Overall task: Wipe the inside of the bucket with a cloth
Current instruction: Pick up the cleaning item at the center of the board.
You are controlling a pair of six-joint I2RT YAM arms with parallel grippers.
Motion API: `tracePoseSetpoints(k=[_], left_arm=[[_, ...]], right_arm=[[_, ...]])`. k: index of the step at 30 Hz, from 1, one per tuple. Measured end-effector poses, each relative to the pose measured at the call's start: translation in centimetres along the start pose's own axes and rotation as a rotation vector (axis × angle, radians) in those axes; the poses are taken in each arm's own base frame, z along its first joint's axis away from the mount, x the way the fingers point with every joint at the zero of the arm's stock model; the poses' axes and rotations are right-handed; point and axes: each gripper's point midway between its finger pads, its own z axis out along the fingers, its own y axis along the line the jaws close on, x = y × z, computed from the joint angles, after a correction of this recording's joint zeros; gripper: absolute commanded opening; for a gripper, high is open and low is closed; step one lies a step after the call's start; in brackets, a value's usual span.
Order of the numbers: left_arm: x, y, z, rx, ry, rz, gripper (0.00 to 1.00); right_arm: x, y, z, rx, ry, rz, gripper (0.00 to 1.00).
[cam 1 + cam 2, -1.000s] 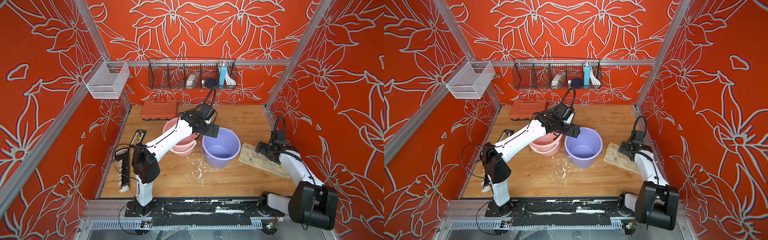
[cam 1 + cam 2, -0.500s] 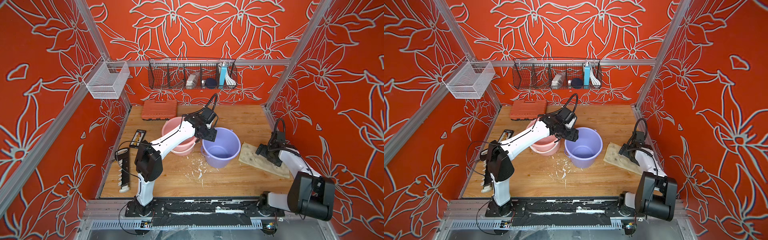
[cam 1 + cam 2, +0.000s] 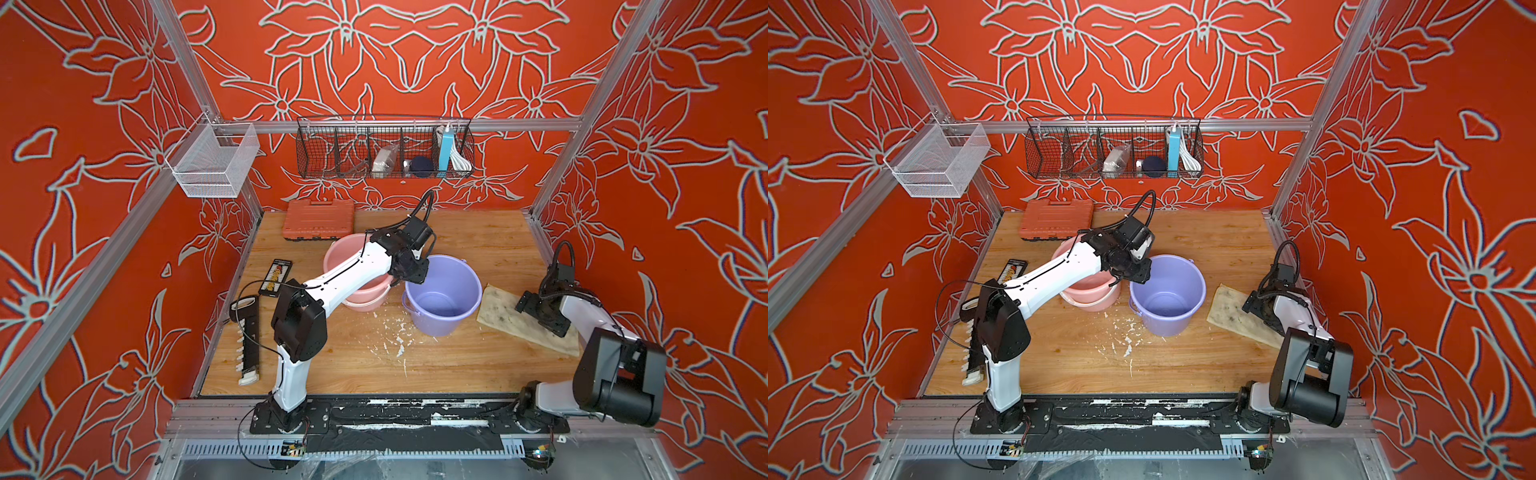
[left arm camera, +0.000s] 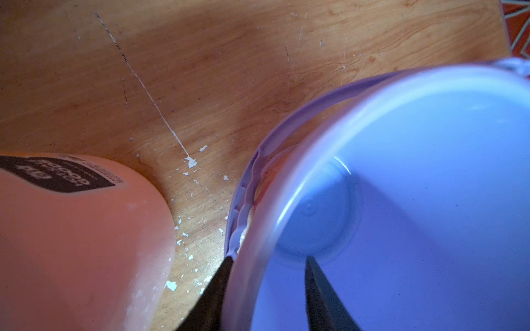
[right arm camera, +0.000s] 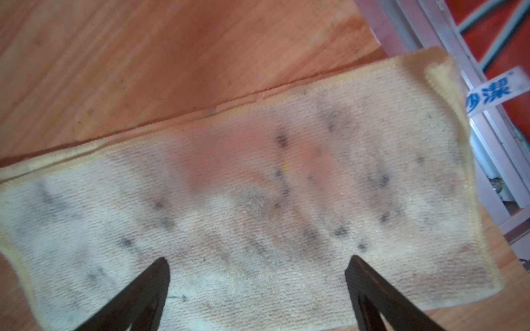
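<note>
Left fingers [image 4: 209,301] straddle the purple bucket [image 3: 436,324] rim, 1 inside, 1 outside, apart. Right fingers [image 5: 134,295] spread wide over the stained cloth [image 3: 496,307] by the right edge of the bench [image 3: 353,361].

Bucket [image 3: 442,307] mid table [image 3: 490,241]; basin [image 3: 345,255] just left (tool case [image 3: 319,219] behind); cloth [image 3: 496,309] right, lying flat

Pink bucket [image 3: 345,251] half hidden under left arm [image 3: 349,278]. Cloth [image 3: 498,309] end hidden under right arm [image 3: 582,307]. Purple bucket [image 4: 401,172] blurry, cut off in left wrist view. Wire basket [image 3: 320,149] stuff too small to tell.
</note>
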Motion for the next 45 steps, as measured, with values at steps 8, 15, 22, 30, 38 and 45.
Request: tracePoseSetpoints(k=[8, 15, 22, 30, 38, 45], left_arm=[[0.5, 0.2, 0.0, -0.010, 0.019, -0.008, 0.13], [0.6, -0.2, -0.4, 0.010, 0.034, -0.014, 0.00], [0.4, -0.7, -0.9, 0.030, 0.034, -0.014, 0.00], [0.4, -0.8, -1.2, 0.037, 0.037, -0.014, 0.00], [-0.1, -1.0, -1.7, 0.038, 0.021, -0.016, 0.00], [-0.4, -0.9, -2.5, 0.041, -0.020, -0.014, 0.00]], right_arm=[[0.1, -0.1, 0.9, 0.014, 0.036, -0.006, 0.97], [-0.6, 0.6, 2.1, 0.006, 0.077, -0.023, 0.97], [-0.7, 1.1, 3.1, -0.003, 0.119, -0.040, 0.96], [-1.1, 1.3, 3.3, -0.011, 0.116, -0.066, 0.57], [-1.1, 1.6, 3.3, -0.027, 0.117, -0.074, 0.00], [-0.7, 3.1, 0.9, -0.157, 0.058, -0.056, 0.00]])
